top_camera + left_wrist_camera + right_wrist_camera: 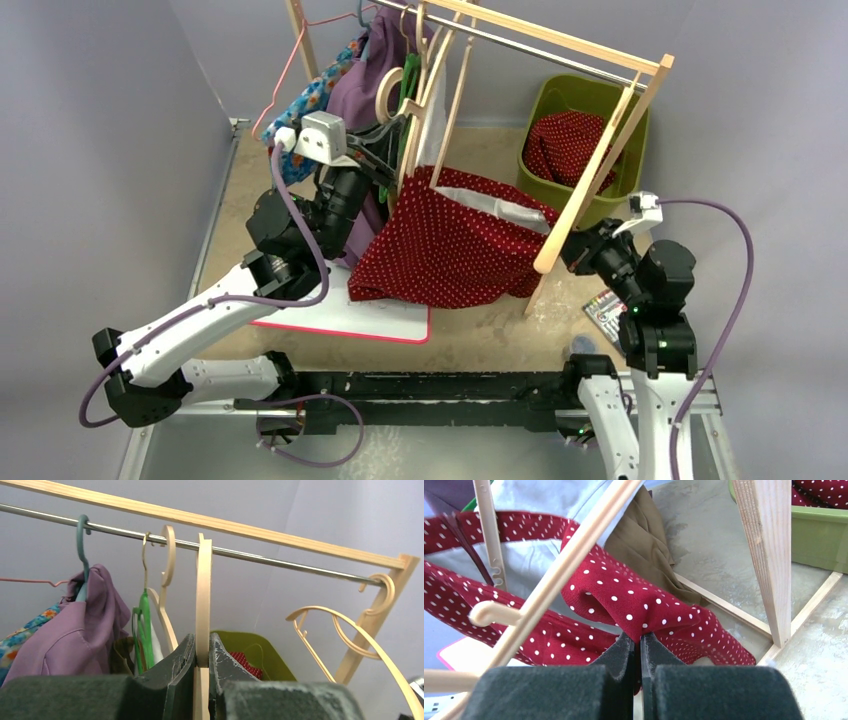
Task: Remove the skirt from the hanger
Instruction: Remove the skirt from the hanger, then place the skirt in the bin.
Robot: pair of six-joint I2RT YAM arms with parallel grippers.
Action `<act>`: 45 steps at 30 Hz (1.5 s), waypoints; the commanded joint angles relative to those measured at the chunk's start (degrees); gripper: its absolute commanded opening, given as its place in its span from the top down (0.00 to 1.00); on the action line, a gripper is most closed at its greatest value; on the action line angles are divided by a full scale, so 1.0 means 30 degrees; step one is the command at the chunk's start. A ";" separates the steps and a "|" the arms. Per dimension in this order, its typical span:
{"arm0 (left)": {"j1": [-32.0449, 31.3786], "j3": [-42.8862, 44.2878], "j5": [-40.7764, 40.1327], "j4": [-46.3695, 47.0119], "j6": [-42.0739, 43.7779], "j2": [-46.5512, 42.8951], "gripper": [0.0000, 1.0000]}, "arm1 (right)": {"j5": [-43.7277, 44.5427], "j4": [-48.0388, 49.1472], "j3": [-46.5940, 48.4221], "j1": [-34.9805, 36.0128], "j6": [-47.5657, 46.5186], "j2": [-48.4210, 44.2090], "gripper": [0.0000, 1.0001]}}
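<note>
Two claws (202, 641) (640, 638), one skirt (450, 245), one hanger (203, 590) gripped

skirt (450, 250): red dotted cloth, matt, soft weave. hanger (203, 595): cream plastic, smooth, slight sheen. rail (280, 562): polished metal, glossy. rack frame (769, 555): bare pale wood, grain showing. bin (540, 125): green plastic, smooth. left pincer (202, 642) pads (175, 672): dark rubbery facing, matt, scuffed grey. bench (480, 335): sandy, rough, patchy.

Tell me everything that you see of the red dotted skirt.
The skirt is red cloth with white dots and a pale lining at its open waist. It hangs slanted under the wooden rack, lower corner over the white board. The right gripper, shut, pinches a fold of its edge; a beige hanger crosses it.
</note>
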 commanded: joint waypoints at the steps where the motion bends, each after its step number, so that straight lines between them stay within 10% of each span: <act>1: 0.0022 0.0145 -0.1430 0.3365 -0.0216 0.0053 1.00 | 0.0916 -0.0960 0.1543 -0.0100 0.0566 -0.0785 1.00; 21: 0.0008 0.1360 -0.1453 0.0344 0.1237 0.0627 1.00 | 1.0380 -0.3178 0.5457 -0.0096 0.0105 -0.2691 1.00; 45: 0.0003 0.0409 -0.0019 -0.0717 0.0100 0.0632 1.00 | 1.7097 -0.0322 0.9768 -0.0151 -0.1062 0.7307 1.00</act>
